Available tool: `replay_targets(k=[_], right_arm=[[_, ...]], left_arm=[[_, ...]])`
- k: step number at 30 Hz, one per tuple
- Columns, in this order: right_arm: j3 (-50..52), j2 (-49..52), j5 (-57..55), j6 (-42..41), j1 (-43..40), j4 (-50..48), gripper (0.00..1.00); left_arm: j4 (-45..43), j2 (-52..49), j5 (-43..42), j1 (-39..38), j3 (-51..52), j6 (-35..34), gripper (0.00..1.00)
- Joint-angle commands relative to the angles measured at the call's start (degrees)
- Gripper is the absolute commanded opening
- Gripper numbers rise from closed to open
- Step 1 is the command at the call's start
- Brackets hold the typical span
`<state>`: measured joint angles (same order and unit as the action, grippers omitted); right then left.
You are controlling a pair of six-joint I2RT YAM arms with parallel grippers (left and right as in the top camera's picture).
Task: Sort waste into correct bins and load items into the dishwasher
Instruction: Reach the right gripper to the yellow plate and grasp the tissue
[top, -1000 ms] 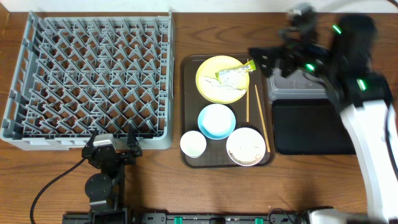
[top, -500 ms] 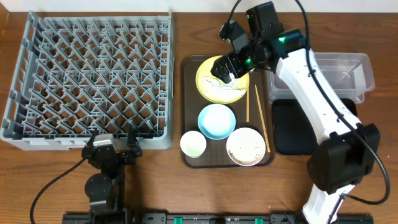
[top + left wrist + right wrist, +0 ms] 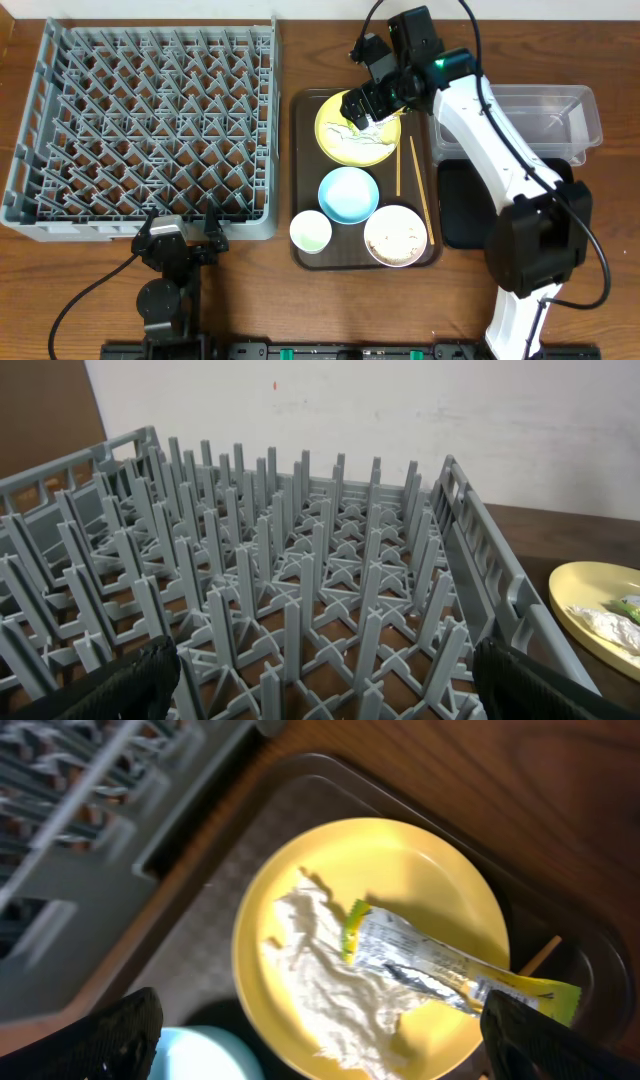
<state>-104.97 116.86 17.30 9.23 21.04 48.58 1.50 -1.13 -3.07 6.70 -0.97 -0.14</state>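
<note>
The yellow plate [image 3: 345, 140] lies at the back of the brown serving tray [image 3: 300, 180]. On the plate are the green-and-yellow wrapper [image 3: 450, 965] and crumpled white tissue [image 3: 335, 975]. My right gripper [image 3: 364, 106] hovers above the plate, open and holding nothing [image 3: 320, 1055]. In front of the plate stand the light blue bowl [image 3: 348, 194], the small white cup [image 3: 310, 232] and the white bowl [image 3: 395, 236] with rice scraps. Two chopsticks [image 3: 421, 200] lie along the tray's right side. My left gripper [image 3: 180, 240] rests open at the front edge of the grey dishwasher rack [image 3: 140, 120], facing its pegs [image 3: 300, 590].
The clear container [image 3: 555, 115] and the black tray [image 3: 465, 215] sit right of the serving tray, partly covered by my right arm. The yellow plate's edge [image 3: 590, 600] shows at the right of the left wrist view.
My right arm swung left from above the bins to above the yellow plate, then settled a little further over it. The left arm stayed still.
</note>
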Motion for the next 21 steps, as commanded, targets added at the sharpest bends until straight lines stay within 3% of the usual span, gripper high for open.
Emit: replay_targets(k=[1, 21], right_arm=[[-1.18, 2.43, -3.89, -1.05, 0.35, -0.57, 0.99], [-0.94, 10.71, -9.14, 1.16, 1.7, -0.9, 0.94]], left_arm=[[2.32, 0.13, -0.39, 0.24, 0.74, 0.33, 0.94], [2.32, 0.13, -0.39, 0.24, 0.74, 0.33, 0.94]])
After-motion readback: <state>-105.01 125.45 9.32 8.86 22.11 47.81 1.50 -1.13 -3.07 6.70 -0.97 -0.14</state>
